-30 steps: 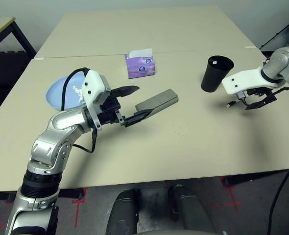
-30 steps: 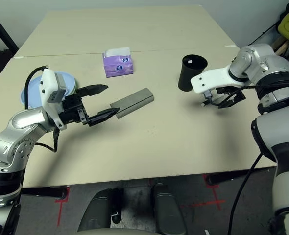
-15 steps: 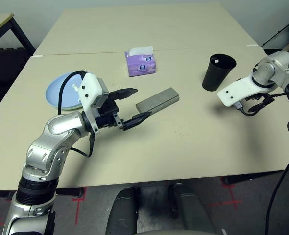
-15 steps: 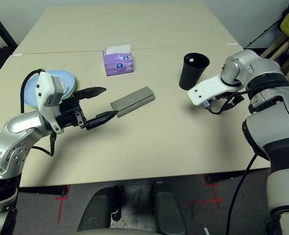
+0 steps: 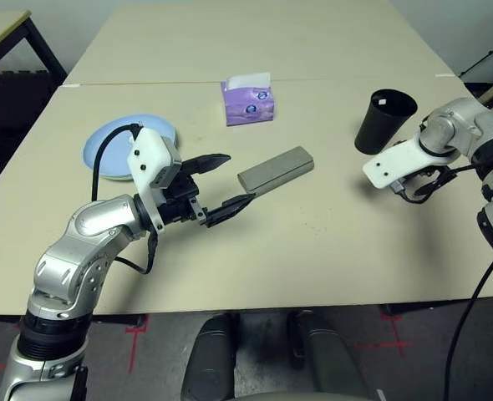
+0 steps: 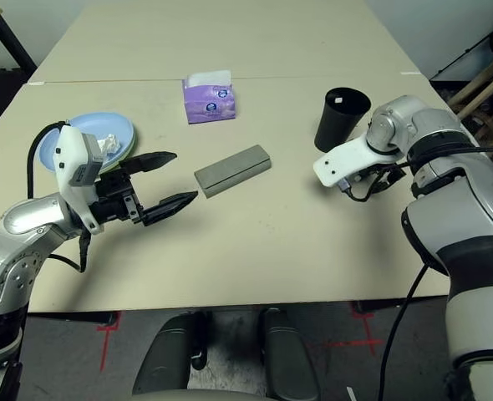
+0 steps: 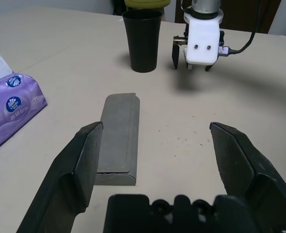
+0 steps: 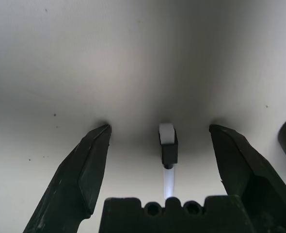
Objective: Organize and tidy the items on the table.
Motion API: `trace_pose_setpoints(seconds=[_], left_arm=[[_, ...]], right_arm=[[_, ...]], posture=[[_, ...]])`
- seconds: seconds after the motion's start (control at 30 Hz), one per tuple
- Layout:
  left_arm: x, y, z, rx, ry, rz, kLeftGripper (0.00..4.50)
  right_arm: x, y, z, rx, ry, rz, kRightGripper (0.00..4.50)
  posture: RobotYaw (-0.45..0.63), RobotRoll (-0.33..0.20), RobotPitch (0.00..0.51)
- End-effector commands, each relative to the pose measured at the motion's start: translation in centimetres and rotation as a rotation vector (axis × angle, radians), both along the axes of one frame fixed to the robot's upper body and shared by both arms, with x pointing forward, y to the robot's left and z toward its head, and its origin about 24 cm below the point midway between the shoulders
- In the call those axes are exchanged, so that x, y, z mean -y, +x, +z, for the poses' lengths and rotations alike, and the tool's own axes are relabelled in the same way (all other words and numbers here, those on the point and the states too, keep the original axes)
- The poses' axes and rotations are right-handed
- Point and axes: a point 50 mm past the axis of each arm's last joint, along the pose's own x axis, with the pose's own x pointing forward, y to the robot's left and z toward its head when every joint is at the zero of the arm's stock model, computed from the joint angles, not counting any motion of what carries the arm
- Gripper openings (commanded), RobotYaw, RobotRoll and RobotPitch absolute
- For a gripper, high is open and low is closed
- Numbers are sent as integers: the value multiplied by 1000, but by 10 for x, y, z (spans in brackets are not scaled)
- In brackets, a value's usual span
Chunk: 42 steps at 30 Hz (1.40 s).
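Note:
A grey glasses case (image 5: 276, 170) lies in the middle of the table (image 5: 313, 251). My left gripper (image 5: 230, 184) hovers open at its near-left end, one finger to each side of that end (image 7: 118, 138). A light blue plate (image 5: 117, 144) holding a crumpled white paper wad (image 6: 109, 144) sits behind my left wrist. At the right stands a black cup (image 5: 384, 119). Just in front of it my right gripper (image 5: 418, 188) points down at the table, open. A white pen (image 8: 168, 145) with a black section lies between its fingers, touched by neither.
A purple tissue pack (image 5: 248, 100) sits at the back centre, just before the table's seam (image 5: 330, 81). A separate black-framed table (image 5: 0, 21) stands at the far left. Cables hang from both wrists.
The camera has shifted. My right gripper has swung in from beside the cup and tipped downward over the pen. My left gripper stays open by the case's end.

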Motion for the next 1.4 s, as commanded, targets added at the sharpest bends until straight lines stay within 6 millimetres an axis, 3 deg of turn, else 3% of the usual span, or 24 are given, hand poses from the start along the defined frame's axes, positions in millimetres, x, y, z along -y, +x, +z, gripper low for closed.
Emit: trace_pose_setpoints(seconds=[0.03,0.6,0.7,0.77,1.0,1.3,1.4], left_arm=[[-1,-5,-1,-12,5,-2,4500],[-2,-5,-2,-27,10,3,4500],[-2,-4,-2,-28,11,3,4500],[-2,-3,-2,-27,12,4,4500],[-3,-1,-2,-25,15,9,4500],[-3,0,-2,-24,15,8,4500],[-2,1,-2,-24,14,7,4500]], right_arm=[[6,-3,-5,-23,3,-30,4475],[22,-10,1,-59,-11,-96,4475],[23,-10,0,-61,-12,-90,3854],[22,-10,1,-70,-7,-88,3179],[21,-10,4,-65,13,-95,421],[18,-11,16,-80,130,-112,291],[10,-11,31,-97,251,-118,291]], posture=[[152,0,206],[139,0,220],[138,0,221],[136,0,220],[130,0,218],[127,0,216],[120,0,211]])
